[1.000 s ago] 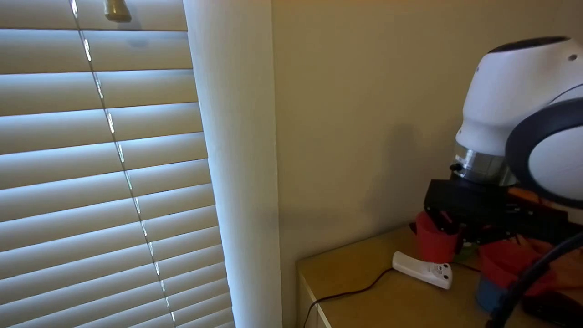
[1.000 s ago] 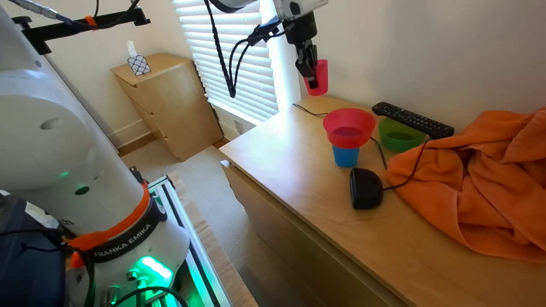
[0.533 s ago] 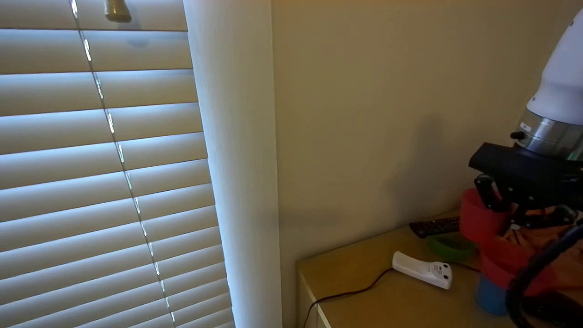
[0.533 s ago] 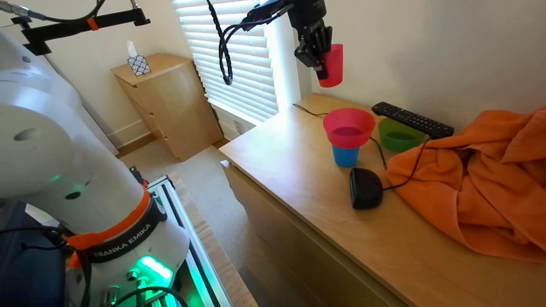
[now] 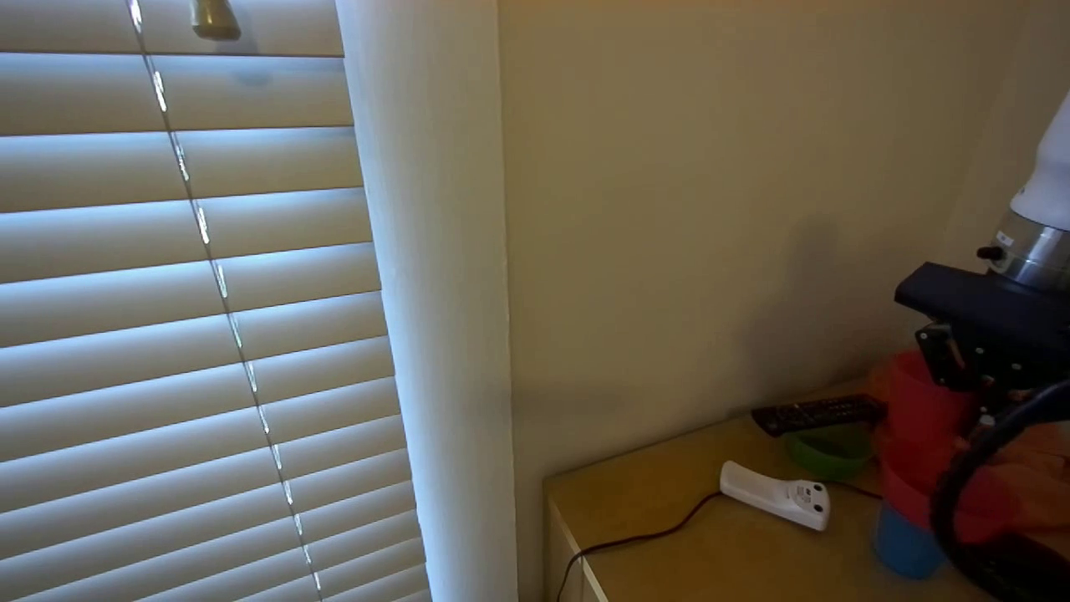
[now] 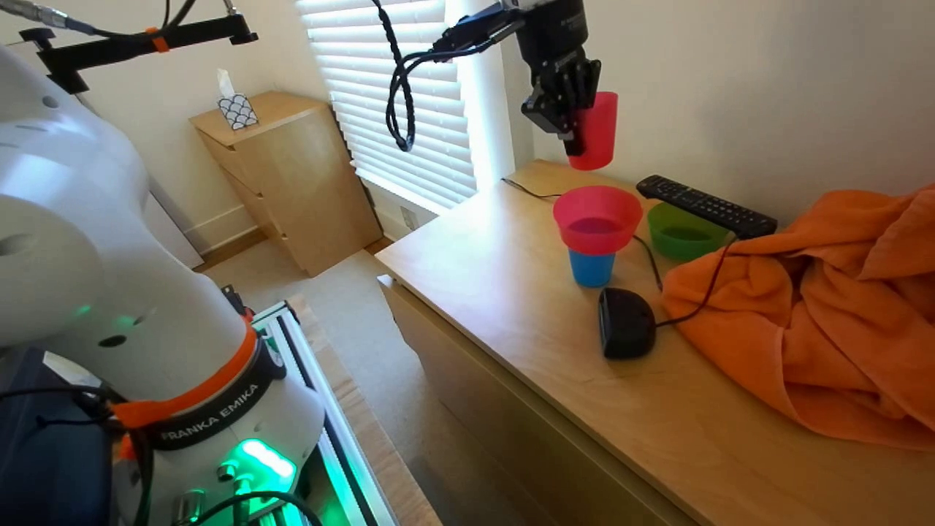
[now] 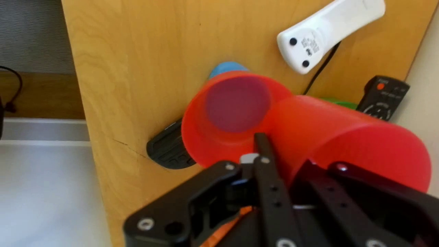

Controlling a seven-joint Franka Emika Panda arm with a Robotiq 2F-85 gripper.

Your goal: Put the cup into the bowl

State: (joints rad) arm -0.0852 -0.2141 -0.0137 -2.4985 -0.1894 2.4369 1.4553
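The small pink-red cup is in my gripper, raised above the dresser top and slightly tilted. It shows in the wrist view and in an exterior view. My gripper is shut on its wall, one finger outside and the other apparently inside. A wider pink-red bowl sits on a blue vessel. The cup's base is above the bowl's far rim, apart from it in an exterior view. In the wrist view the cup hides part of the bowl.
A green bowl stands beyond the pink-red bowl, with a black remote across its rim. A black device stands in front and an orange cloth lies beside it. A white corded gadget lies near the wall.
My gripper with the cup has moved right in both exterior views. In an exterior view it rose first, then came down somewhat. The bowls and other things have not moved.
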